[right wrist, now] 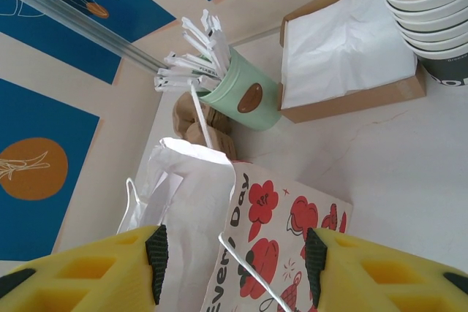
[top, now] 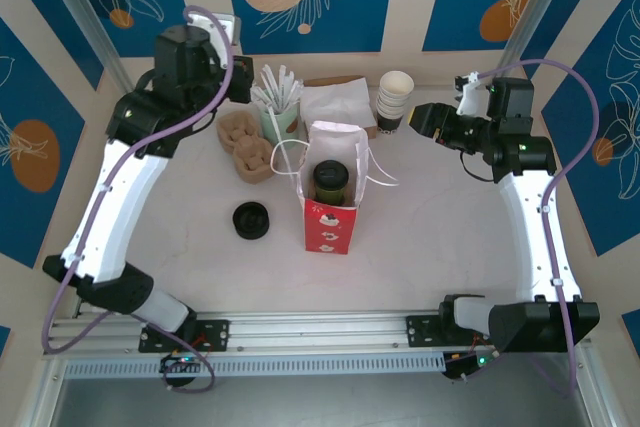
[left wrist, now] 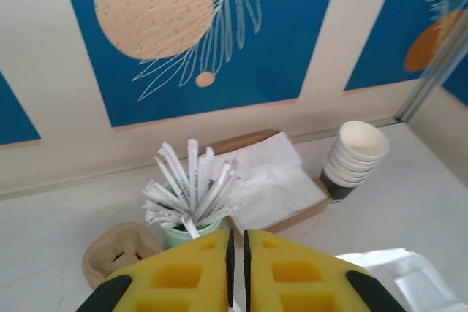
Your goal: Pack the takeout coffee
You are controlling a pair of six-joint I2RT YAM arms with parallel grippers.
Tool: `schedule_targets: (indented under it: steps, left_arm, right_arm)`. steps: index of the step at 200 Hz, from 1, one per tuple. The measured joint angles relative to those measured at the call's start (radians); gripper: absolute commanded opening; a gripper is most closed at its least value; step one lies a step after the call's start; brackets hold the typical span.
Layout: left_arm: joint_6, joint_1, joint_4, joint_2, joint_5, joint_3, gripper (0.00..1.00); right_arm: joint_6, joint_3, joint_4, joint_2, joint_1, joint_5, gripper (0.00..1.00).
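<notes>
The small greenish paper cup with round black plastic lid (top: 330, 180) stands upright inside the red paper bag (top: 328, 229) on the surface (top: 430, 247). Probably light, thin-walled, crushable; grip its sides gently beneath the lid. Farther back, left fingers (left wrist: 190, 277) pressed together, right fingers (right wrist: 110, 268) spread, empty.

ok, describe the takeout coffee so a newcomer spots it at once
Find the red bag standing open in the middle of the table. Inside it sits the takeout coffee: a short greenish cup under a round black lid. The flat black lid left of the bag has no cup; the stacked white cups behind have no lids.
</notes>
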Motion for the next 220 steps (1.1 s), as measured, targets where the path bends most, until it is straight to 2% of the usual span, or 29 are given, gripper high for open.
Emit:
schedule_targets:
  steps: [54,82,139,153,173,220]
  left_arm:
    - [-0.010,-0.015,-0.006,-0.032,0.014,-0.056,0.20]
    - [-0.023,-0.015,-0.003,-0.033,0.002,-0.176,0.32]
    - [-0.082,-0.003,0.048,-0.016,-0.003,-0.447,0.32]
    - [-0.093,0.006,0.064,0.006,0.000,-0.486,0.35]
    - [-0.109,0.031,0.093,0.047,0.003,-0.508,0.42]
    - [-0.128,0.117,0.205,0.137,0.010,-0.481,0.41]
  right_arm:
    - [0.001,-0.015,0.004,-0.010,0.000,-0.008,0.55]
    - [0.001,-0.020,0.007,-0.010,0.000,-0.008,0.55]
    - [0.000,-0.021,0.008,-0.010,0.000,-0.008,0.55]
    - [0.000,-0.021,0.008,-0.010,0.000,-0.008,0.55]
    - [0.000,-0.021,0.008,-0.010,0.000,-0.008,0.55]
    - [0.004,-0.033,0.008,-0.012,0.000,-0.011,0.55]
